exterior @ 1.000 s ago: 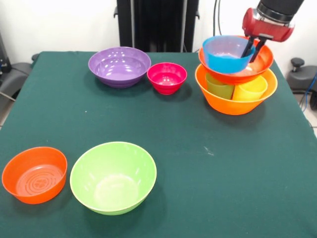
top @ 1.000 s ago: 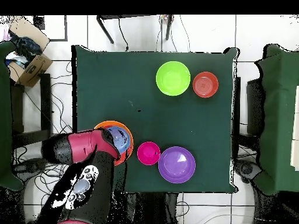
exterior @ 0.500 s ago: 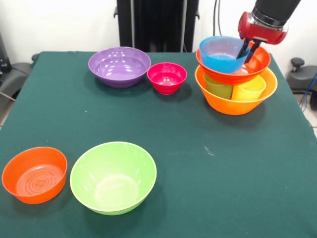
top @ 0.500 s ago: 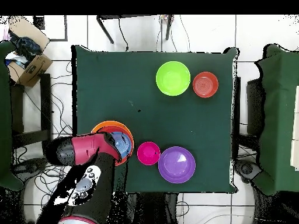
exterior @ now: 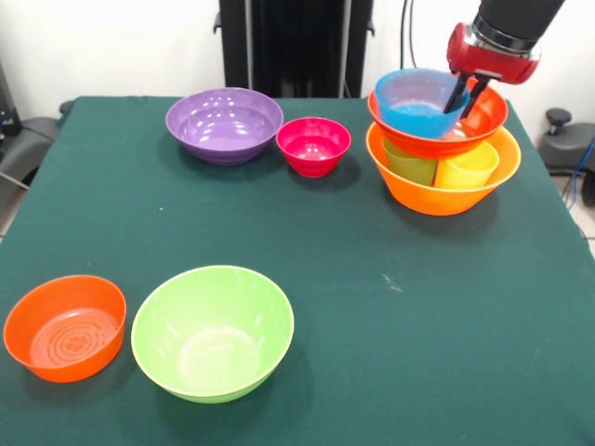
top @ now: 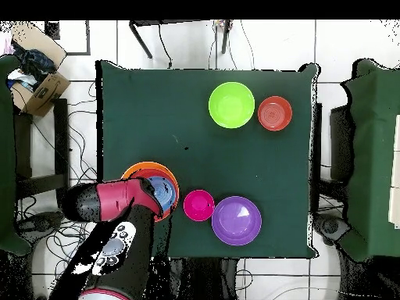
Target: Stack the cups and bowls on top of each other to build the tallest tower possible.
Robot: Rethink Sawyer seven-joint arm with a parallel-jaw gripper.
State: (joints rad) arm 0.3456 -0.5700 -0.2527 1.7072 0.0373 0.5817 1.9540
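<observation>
The green table (exterior: 390, 353) lies mostly bare: a wide open stretch runs through its middle and along the front right, while the tower (exterior: 442, 139) stands close to the far right corner, near both edges. The big orange bowl (exterior: 437, 190) forms its base, holding the green cup (exterior: 412, 163) and yellow cup (exterior: 469, 165) side by side; the wide red-orange bowl (exterior: 444, 135) rests on them, and the small blue bowl (exterior: 418, 100) sits inside it.

Compared with a second ago, the blue bowl sits slightly lower and more level, and the arm has shifted a little toward the table's middle.

The gripper (exterior: 466, 96) pinches the blue bowl's right rim, one finger inside, one outside.

The big lime green bowl (exterior: 213, 332) and small orange bowl (exterior: 65, 326) sit at the front left, well apart from the tower. The purple bowl (exterior: 224, 124) and small pink bowl (exterior: 313, 145) stand just beside each other at the far edge, the pink one nearest the tower.
</observation>
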